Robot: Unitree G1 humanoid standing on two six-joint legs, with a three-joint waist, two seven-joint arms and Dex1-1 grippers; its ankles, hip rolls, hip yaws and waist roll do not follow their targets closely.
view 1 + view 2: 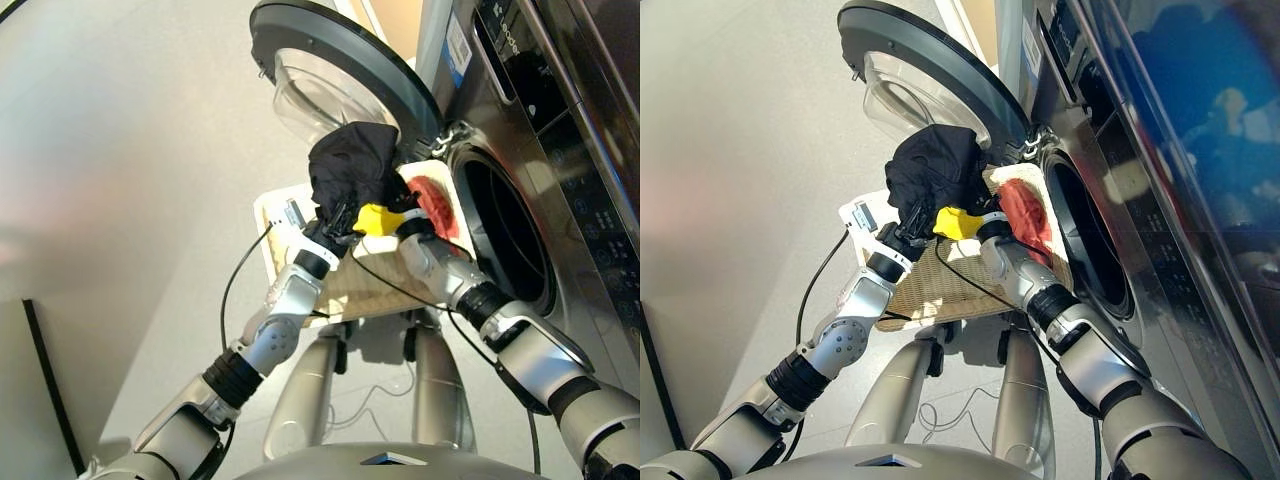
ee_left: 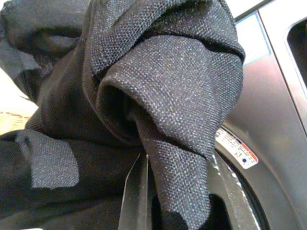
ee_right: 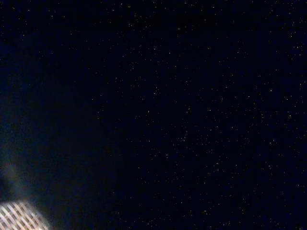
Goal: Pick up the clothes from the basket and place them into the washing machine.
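Washing machine (image 1: 560,200) at right, drum mouth (image 1: 505,235) facing left; its open door (image 1: 335,65) stands behind the basket (image 1: 290,255), which sits directly before the drum mouth. One garment (image 1: 352,165) is bunched above the basket at the left gripper (image 1: 335,222). A second garment (image 1: 435,205) lies in the basket's machine-side end, beside the right gripper (image 1: 405,225).
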